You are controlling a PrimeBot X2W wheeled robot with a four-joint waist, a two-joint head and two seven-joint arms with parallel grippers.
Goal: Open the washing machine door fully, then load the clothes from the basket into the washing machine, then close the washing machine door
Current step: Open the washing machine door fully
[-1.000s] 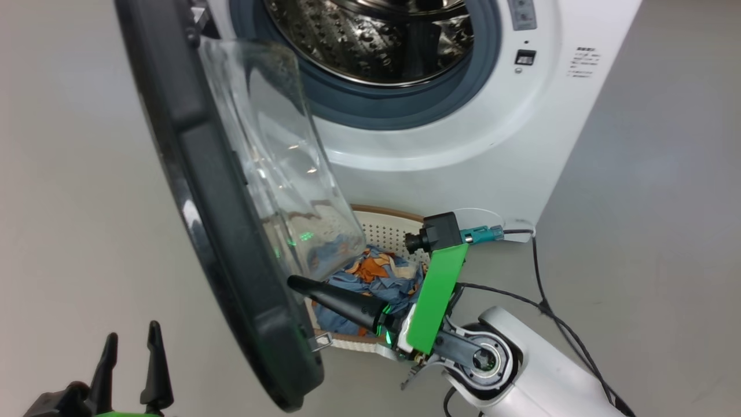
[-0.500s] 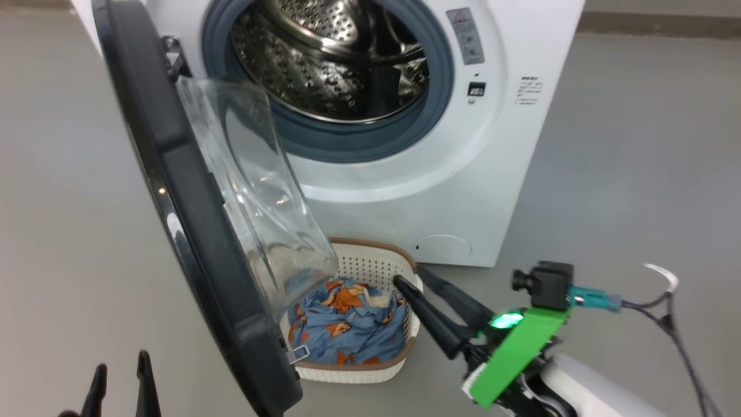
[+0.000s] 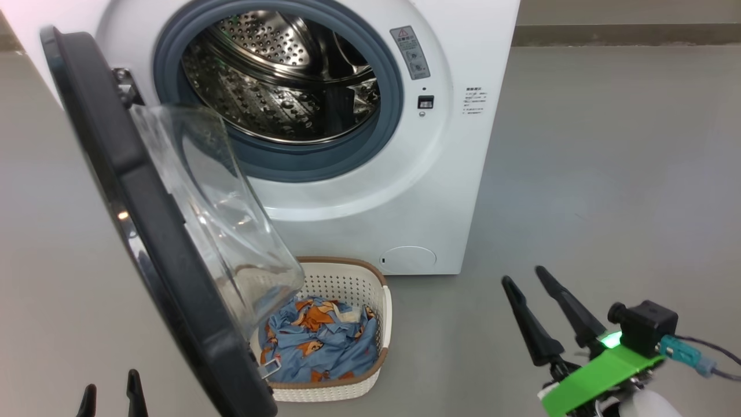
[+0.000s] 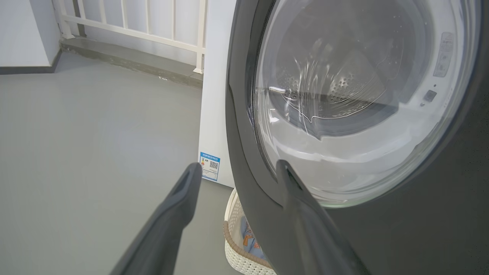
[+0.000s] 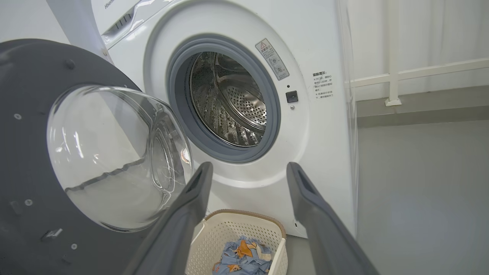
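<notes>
Dark left claw (image 3: 110,394) cut off by bottom edge, fingers spread apart, holding nothing. Right claw (image 3: 524,277) also released and empty, above grey floor (image 3: 608,174). Between them, cream basket (image 3: 347,263) on floor, blue clothes (image 3: 318,344) inside, left part blurred behind clear glass of open washing machine door (image 3: 133,191). Beyond, white washing machine (image 3: 457,145), top cut off.

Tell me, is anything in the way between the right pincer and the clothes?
Only the basket wall; the right pincer could probably go over it to the clothes. The door glass overhangs the basket's left side, not the right.
</notes>
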